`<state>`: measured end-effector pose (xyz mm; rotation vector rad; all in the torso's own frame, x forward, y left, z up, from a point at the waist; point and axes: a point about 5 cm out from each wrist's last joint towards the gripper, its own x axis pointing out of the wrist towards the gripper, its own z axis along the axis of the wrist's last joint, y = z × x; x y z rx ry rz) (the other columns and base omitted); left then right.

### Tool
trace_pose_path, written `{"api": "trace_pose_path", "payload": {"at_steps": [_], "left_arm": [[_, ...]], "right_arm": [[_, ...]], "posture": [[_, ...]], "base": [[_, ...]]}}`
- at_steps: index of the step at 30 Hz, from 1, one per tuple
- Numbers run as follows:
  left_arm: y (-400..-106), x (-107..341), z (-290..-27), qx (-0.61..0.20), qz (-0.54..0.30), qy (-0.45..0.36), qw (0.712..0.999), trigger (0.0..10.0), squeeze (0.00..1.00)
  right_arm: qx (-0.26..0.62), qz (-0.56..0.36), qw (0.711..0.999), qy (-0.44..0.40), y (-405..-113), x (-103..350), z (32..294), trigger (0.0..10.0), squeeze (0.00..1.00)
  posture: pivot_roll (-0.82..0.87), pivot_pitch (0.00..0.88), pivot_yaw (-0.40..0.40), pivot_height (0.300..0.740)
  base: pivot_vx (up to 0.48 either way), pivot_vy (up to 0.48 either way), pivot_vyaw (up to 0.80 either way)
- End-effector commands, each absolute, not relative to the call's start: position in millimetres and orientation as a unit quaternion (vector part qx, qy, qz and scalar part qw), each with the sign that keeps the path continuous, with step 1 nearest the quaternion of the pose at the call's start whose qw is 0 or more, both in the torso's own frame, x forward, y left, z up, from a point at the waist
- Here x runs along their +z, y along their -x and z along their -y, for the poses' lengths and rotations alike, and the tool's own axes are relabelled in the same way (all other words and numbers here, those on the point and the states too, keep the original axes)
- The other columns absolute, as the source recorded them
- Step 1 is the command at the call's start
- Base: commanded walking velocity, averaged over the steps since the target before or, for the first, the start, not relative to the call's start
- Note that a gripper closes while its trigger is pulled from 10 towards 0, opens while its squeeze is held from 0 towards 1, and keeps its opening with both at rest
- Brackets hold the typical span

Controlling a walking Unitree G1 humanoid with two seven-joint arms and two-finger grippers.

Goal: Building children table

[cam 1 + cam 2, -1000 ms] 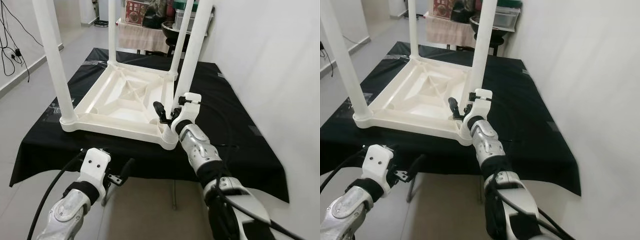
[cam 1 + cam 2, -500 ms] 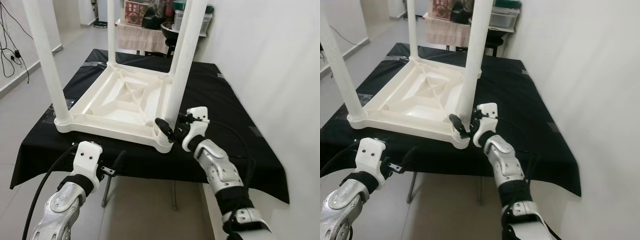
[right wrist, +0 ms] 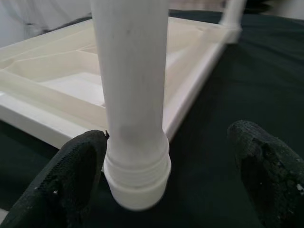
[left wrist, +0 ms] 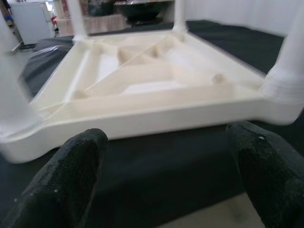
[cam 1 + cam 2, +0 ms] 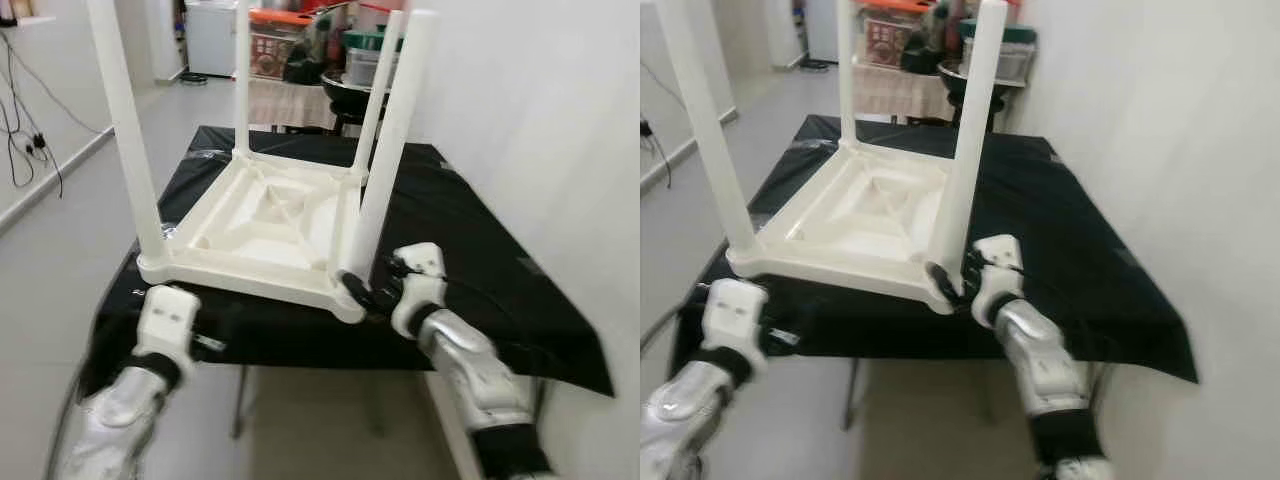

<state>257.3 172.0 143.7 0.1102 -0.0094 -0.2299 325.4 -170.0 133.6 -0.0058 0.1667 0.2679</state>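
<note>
Children's table (image 5: pixel 270 225) upside down on black cloth (image 5: pixel 470 250), no legible writing

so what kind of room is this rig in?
Probably a home room used as a workspace: tiled floor, a black-covered work table against a white wall, and household clutter of storage boxes and a bowl behind it.

Soft, even indoor light; head views slightly motion-blurred, worst near the bottom; wrist views keep the near black fingertips (image 4: pixel 71 175) in focus.
</note>
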Motion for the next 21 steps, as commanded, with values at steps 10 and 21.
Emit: {"api": "trace_pose_path", "payload": {"at_steps": [10,21], "left_arm": [[-256.1,143.8,-168.4,-0.140,0.012,-0.066,0.988,10.0,0.00],[-245.8,140.0,-163.9,-0.153,0.006,-0.038,0.987,10.0,0.00]], "right_arm": [[0.124,-0.087,0.988,0.011,-329.7,140.9,155.9,10.0,0.00],[0.144,-0.073,0.987,-0.019,-318.4,145.0,147.9,10.0,0.00]], "posture": [[0.01,0.000,-0.103,0.740],[0.00,0.000,-0.109,0.740]], "base": [[0.000,0.000,0.00],[0.000,0.000,0.00]]}}
